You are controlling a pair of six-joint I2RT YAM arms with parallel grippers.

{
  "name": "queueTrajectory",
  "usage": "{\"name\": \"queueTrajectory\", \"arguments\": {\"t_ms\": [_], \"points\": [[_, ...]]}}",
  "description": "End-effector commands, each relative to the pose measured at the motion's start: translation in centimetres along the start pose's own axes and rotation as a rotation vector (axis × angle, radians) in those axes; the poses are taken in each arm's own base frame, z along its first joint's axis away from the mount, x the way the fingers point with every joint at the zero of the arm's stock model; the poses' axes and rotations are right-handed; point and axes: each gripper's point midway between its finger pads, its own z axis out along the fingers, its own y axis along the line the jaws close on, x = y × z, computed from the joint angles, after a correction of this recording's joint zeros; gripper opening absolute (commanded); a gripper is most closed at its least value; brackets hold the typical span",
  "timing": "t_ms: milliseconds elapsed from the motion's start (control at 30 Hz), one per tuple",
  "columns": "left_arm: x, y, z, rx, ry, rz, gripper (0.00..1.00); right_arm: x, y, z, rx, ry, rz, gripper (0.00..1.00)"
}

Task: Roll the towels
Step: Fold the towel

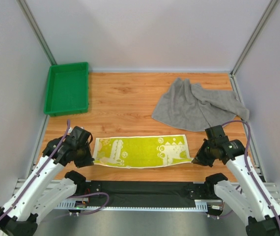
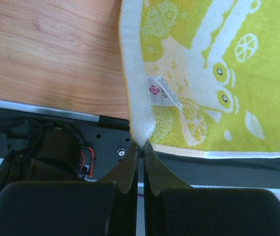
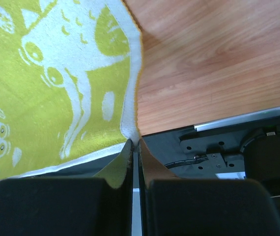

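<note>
Showing warm brown wood on the worktop (image 1: 125,98), smooth, with a soft shine and dark grain lines. Looking thick and fuzzy on the grey towel (image 1: 194,105), matt cloth full of soft folds. Looking flatter and finer on the small towel (image 1: 140,151), loopy cloth in yellow-green and white, with a slick white label (image 2: 163,91). Shining a little on the green tray (image 1: 66,91), hard smooth plastic. Glinting as bare silver metal along the rail (image 2: 46,109) at the near edge. Looking dull, black and hard on the left tool (image 2: 141,147) and right tool (image 3: 134,145), with dark tips that reflect the colours around them.
</note>
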Motion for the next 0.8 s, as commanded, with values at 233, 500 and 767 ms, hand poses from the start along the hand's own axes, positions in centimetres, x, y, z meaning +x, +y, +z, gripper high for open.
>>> {"name": "queueTrajectory", "arguments": {"t_ms": [233,500,767], "points": [[-4.9,-2.6,0.8,-0.048,-0.016,0.079,0.00,-6.1,5.9,0.2,-0.033,-0.087,-0.119,0.00],[-7.7,-3.2,2.1,-0.062,0.011,0.083,0.00,-8.4,7.5,2.1,0.000,-0.081,-0.144,0.00],[-9.2,-3.2,4.3,-0.083,0.053,0.081,0.00,-10.7,8.8,3.2,0.018,-0.075,-0.147,0.00]]}}
